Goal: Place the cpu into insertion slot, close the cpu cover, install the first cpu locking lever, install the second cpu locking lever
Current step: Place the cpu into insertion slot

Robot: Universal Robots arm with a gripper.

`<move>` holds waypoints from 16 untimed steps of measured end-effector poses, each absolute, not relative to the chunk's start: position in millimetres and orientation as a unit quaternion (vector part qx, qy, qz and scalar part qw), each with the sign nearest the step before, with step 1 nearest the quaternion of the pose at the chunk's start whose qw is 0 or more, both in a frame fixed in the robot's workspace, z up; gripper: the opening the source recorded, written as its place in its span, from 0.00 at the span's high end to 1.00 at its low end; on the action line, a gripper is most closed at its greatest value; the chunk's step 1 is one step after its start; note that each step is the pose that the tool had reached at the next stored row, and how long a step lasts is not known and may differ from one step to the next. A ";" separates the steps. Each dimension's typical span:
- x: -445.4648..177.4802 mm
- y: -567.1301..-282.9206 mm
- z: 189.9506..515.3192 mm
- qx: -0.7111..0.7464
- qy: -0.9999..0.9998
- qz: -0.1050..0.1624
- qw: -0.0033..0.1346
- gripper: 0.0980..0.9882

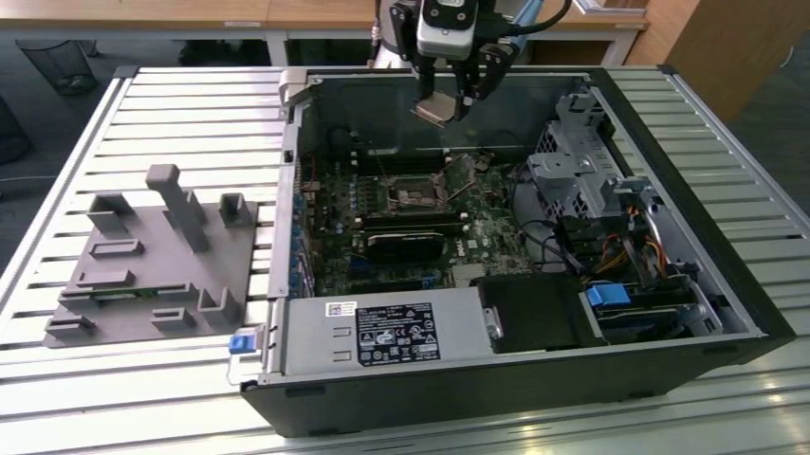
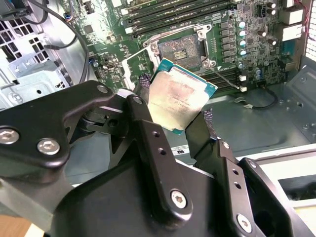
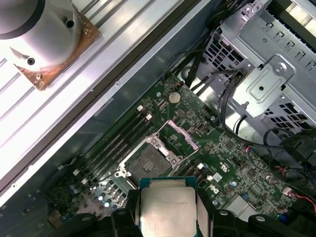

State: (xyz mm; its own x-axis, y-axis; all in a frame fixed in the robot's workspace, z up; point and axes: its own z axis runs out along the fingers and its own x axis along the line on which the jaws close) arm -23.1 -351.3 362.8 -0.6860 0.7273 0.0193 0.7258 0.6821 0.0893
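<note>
The small flat square cpu (image 2: 180,94) with a pale silvery-beige metal top is clamped at two opposite edges by the black fingers of the end effector (image 1: 449,102). It hangs tilted in the air above the dark square insertion slot (image 3: 148,163) with a thin metal rim and does not touch it. The slot sits bare in the green circuit board (image 3: 222,158). The thin silvery cpu cover (image 3: 181,134), a metal frame, is swung open just beside the slot. Around the slot is the open black computer case (image 1: 708,227), which lies on a counter (image 1: 190,104) of pale metal slats. A grey plastic fixture (image 1: 152,256) rests on the counter, well apart from the slot, toward the exterior view's left. Beyond the counter are wooden desks (image 1: 152,11) and a dark wire bin (image 1: 57,59).
</note>
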 end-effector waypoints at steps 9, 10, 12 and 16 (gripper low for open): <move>-23.1 -351.3 362.7 0.409 0.911 0.045 0.009 0.50; -23.1 -351.3 362.7 0.411 0.911 0.045 0.010 0.50; -23.1 -351.3 362.7 0.413 0.909 0.045 0.010 0.50; -23.1 -351.3 362.6 0.419 0.907 0.045 0.010 0.50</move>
